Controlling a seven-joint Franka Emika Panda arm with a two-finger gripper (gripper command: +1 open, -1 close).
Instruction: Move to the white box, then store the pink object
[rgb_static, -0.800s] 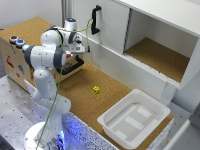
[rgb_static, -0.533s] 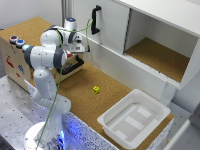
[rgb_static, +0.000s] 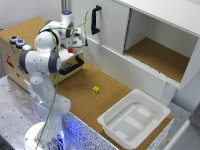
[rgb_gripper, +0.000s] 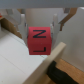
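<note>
The pink object (rgb_gripper: 40, 41) is showing pinkish-red with dark letters — an N and an L. The white box (rgb_static: 135, 120) is gleaming plain white on the cork-brown tabletop (rgb_static: 75, 87); a small cube (rgb_static: 96, 89) is showing yellow with dark marks — near the table's middle.

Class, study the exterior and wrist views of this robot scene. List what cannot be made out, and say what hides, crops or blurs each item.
1. Gripper: in the exterior view, too small to show fine detail.
2. Small pinkish-red block with dark markings: only a small patch in the exterior view; markings blurred, hard to read.
3. Shallow white plastic tub: absent from the wrist view.
4. Small yellow cube: its dark marks too small to read.
5. White cabinet: cropped by the exterior view's right edge.
</note>
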